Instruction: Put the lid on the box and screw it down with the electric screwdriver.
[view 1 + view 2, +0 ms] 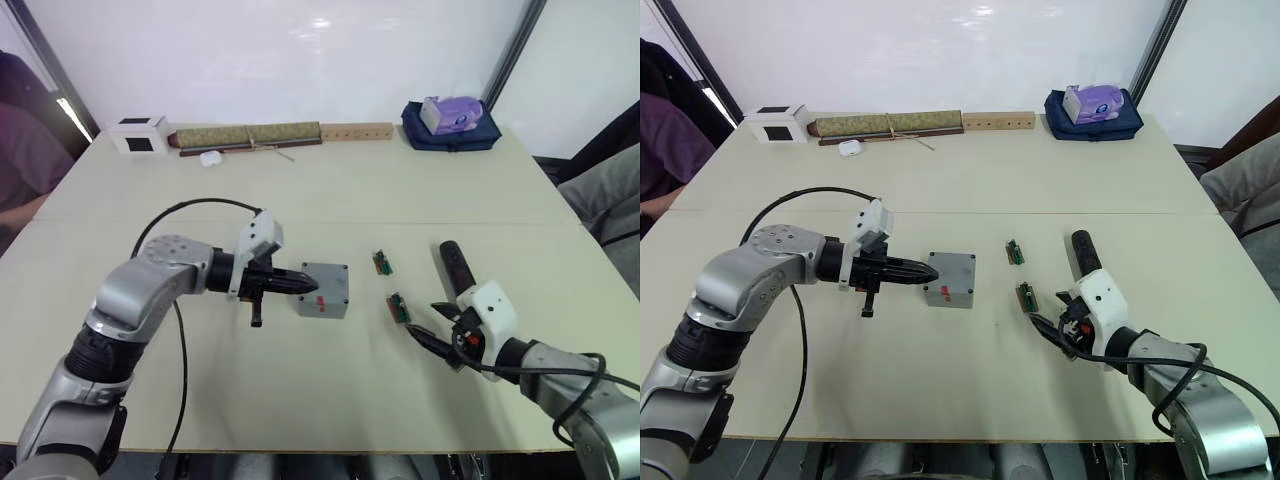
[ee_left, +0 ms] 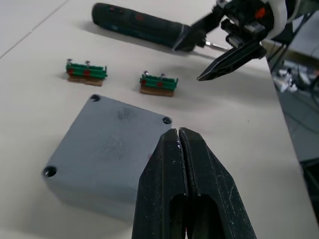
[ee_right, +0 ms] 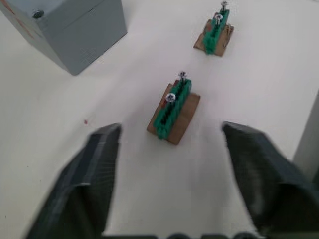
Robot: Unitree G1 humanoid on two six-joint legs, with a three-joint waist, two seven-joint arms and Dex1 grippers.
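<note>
Sitting near the middle of the pale table (image 1: 330, 400), the box (image 1: 324, 290) is already wearing the lid (image 2: 112, 144), whose flat grey top is showing screw holes at its corners, with a red mark on the side wall facing the robot. The left gripper (image 1: 305, 285) is reaching in from the robot's left with its two black fingers (image 2: 184, 199) pressed together and grasping nothing, their tips hanging right at the box's left edge, higher than the lid and not touching it. The electric screwdriver (image 1: 455, 268) is lying flat on the table to the right of the box, well apart from it, its far end pointing away from the robot. The right gripper (image 1: 436, 326) is hovering low at the screwdriver's near end with its fingers spread wide and holding nothing. Two small green screw holders, one (image 1: 382, 263) farther and one (image 1: 399, 307) nearer, are lying between the box and the screwdriver, the nearer one just ahead of the open right fingers. Along the table's far edge, a white cube (image 1: 138, 135) with a black face is standing at the left corner.
</note>
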